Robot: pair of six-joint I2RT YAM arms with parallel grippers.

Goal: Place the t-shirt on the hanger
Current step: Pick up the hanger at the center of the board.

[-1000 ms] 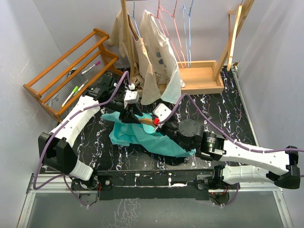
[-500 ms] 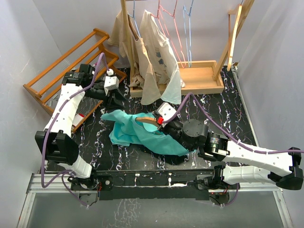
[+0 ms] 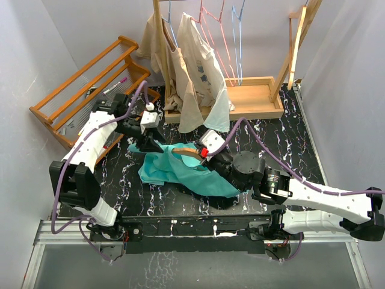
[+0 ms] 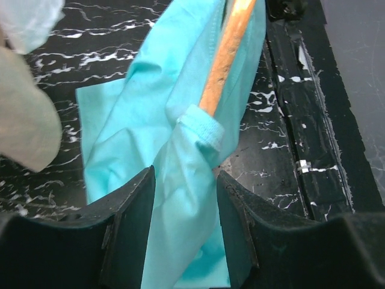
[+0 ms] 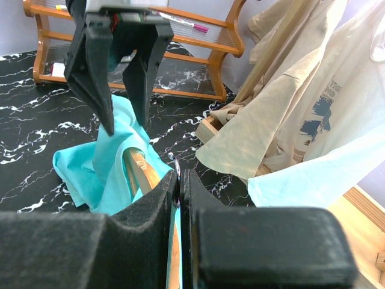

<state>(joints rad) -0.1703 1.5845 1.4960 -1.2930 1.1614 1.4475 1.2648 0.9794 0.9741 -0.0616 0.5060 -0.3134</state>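
Swings back from the wooden rack to the hanger with the left gripper, fingers parted astride a fold of the t-shirt just below the hanger's tip, likely to tug cloth further along the wood. Clamps the hanger's hook in the right gripper, steadying it. Leaves the t-shirt part-threaded on the hanger, remainder heaped beneath.

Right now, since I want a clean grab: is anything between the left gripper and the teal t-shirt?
Nothing visible. The left gripper is open, with the t-shirt lying directly in the gap between its fingers. The hanger sits inside the cloth beyond the fingertips, not in the gap.
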